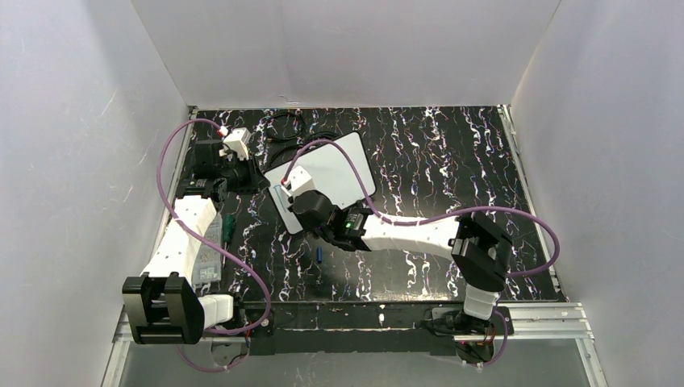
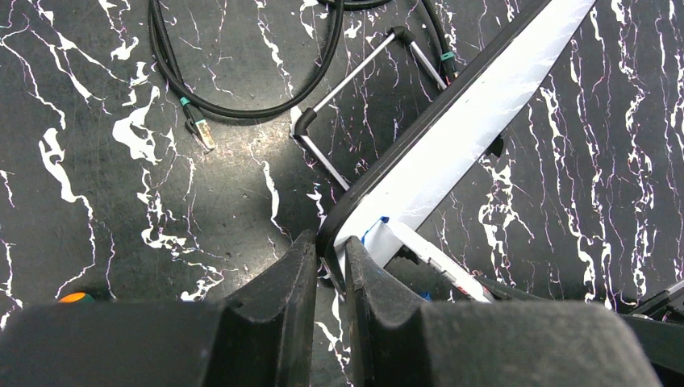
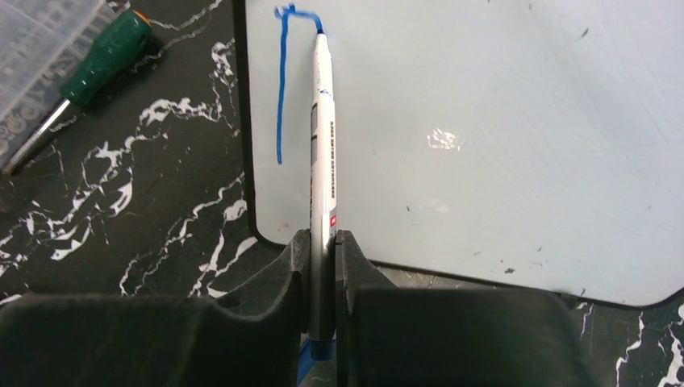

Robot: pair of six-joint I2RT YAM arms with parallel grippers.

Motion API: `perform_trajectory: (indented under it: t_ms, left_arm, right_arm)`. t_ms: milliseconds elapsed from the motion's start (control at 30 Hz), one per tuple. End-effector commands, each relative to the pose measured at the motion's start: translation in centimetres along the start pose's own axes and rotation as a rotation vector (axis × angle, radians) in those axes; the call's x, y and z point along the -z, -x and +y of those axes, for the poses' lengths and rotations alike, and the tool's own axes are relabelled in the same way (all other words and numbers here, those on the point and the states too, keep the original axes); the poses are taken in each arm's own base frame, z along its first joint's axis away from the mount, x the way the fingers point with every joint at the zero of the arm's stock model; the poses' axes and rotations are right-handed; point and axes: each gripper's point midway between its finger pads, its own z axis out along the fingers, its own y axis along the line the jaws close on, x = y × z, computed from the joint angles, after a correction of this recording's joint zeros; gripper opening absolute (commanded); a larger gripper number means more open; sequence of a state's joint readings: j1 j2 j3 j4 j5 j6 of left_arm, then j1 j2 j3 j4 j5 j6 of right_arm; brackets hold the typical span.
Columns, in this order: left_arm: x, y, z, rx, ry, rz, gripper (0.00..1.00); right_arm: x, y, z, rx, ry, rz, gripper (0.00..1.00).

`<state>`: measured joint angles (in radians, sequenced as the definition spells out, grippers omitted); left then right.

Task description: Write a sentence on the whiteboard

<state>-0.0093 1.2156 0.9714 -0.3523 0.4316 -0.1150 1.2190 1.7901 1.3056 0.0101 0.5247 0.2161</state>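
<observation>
Black tabletop [image 1: 452, 153] veined with white carries everything. Near its far left lies the whiteboard [image 1: 343, 165], its long side running diagonally in the top view. The left gripper [image 2: 331, 251] has its jaws drawn almost together, pinching the board's dark-edged far-left corner between them. The right gripper [image 3: 323, 242] reaches over the board's near edge, its jaws clamped tight on a white marker [image 3: 323, 137] that points away from the wrist. A clear plastic box [image 3: 32, 48] sits on the table left of the board, with a green-handled screwdriver [image 3: 105, 52] just beside it. A black cable [image 2: 242, 105] loops beyond the board. The marker's blue tip touches the board near its left edge. Of the sentence [image 3: 281, 89], only one blue upright stroke shows, with a short hook at its top where the tip rests.
</observation>
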Motion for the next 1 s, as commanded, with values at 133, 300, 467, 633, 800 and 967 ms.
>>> perform_trajectory:
  t_ms: [133,300,467,633,800,967]
  left_arm:
    - [0.5,0.1,0.2,-0.02,0.018,-0.015,0.0]
    - [0.5,0.2,0.2,-0.022,0.017,-0.016,0.0]
    - [0.5,0.2,0.2,-0.02,0.018,-0.014,0.0]
    - [0.5,0.1,0.2,-0.022,0.018,-0.014,0.0]
    - [0.5,0.2,0.3,-0.022,0.021,-0.016,0.0]
    - [0.6,0.2,0.3,-0.022,0.021,-0.017,0.0]
  right_arm:
    - [0.6,-1.2,-0.4,-0.031,0.002,0.026,0.01]
    - [0.6,-1.6,0.7,-0.019,0.046,0.034,0.01]
    - [0.4,-1.8,1.7,0.0,0.076,0.04,0.01]
    - [0.4,-2.0,1.4,0.002,0.055,0.044,0.01]
    - [0.7,-2.8,0.7,-0.005,0.024,0.066,0.01]
    - [1.2,-4.9,-0.4,-0.008,-0.009,0.109,0.01]
